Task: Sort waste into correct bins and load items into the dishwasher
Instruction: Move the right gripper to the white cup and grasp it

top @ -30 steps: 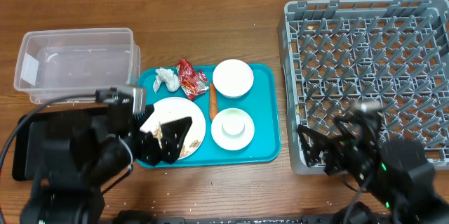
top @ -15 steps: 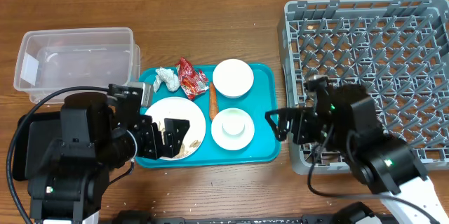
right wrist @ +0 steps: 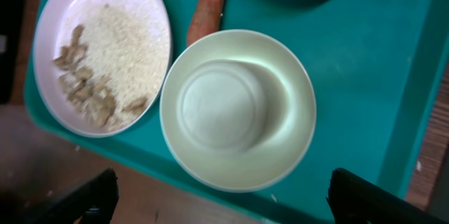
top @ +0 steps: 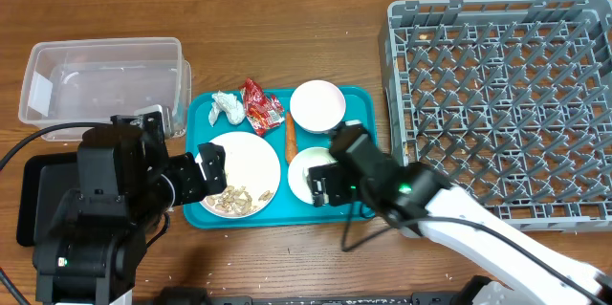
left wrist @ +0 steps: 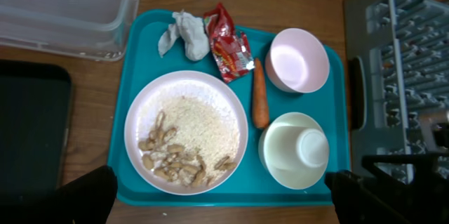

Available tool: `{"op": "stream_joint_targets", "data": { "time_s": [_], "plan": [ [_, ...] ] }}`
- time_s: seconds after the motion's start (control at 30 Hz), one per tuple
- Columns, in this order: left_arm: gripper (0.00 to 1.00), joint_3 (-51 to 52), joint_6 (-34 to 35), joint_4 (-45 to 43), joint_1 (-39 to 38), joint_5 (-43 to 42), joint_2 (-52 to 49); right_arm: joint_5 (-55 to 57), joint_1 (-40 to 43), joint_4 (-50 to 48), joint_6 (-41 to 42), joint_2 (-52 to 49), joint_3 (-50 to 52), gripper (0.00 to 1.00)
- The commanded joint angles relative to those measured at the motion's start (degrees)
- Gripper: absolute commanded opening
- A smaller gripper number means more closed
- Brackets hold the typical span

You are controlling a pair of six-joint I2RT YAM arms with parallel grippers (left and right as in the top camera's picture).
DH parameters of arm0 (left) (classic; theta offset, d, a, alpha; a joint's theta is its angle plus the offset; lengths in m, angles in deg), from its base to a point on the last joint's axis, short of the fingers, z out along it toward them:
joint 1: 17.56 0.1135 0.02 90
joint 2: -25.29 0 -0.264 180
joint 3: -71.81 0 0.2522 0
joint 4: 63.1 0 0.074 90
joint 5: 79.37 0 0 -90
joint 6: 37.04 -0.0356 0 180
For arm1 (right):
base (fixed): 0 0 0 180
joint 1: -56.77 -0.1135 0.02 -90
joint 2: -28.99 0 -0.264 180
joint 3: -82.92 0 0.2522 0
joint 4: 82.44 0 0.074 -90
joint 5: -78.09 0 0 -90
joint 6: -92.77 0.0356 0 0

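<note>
**Step in hand (assessed): first pick for dish loading.**

1. The right gripper (top: 323,183) hung over the white bowl (right wrist: 295,140) at the 4 o'clock corner of the teal tray (top: 361,114). In the right wrist view its fingers (right wrist: 77,201) stood wide apart at the bottom corners of the frame and held nothing. A smaller white cup (right wrist: 221,104) sat inside the bowl.
2. The left gripper (top: 206,173) hung at the 9 o'clock rim of the white plate (top: 251,157). Its jaws were likewise spread wide and empty.
3. No sorting appeared done. The food scraps (top: 232,200) lay on the plate toward 6 o'clock. The tissue (top: 228,106) and red wrapper (top: 260,104) lay at the tray's 11 o'clock. The carrot piece (top: 290,140) lay between the plate and the bowl.
4. The pink cup (top: 317,106) stood at the tray's 1 o'clock. The dish rack (top: 497,104), at 3 o'clock of the tray, showed no dishes.
5. The clear tub (top: 105,80) stood at 10 o'clock of the tray, the black tray (left wrist: 31,133) at 8 o'clock.

**Next move (assessed).** The right arm would need to descend with one finger inside the bowl's rim and one outside, then close. The nested cup could shift or fall out on lifting. Whether the grip should take the cup first could not be determined.
</note>
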Motion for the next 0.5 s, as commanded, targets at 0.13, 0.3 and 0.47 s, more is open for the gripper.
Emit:
{"op": "stream_joint_targets", "data": {
  "time_s": [0.13,0.3,0.47],
  "plan": [
    [1.00,-1.25,0.98,1.57,0.31,2.32,0.00,10.49,-2.49,-8.17,1.75,-8.48,-1.20,0.93],
    [1.00,-1.22,0.98,2.71,0.31,2.29,-0.09,10.91,-2.45,-10.60,1.51,-10.25,-1.20,0.85],
    [1.00,-1.22,0.98,2.89,0.31,2.29,-0.09,10.80,-2.47,-9.92,1.79,-10.64,-1.09,0.75]
  ]
}}
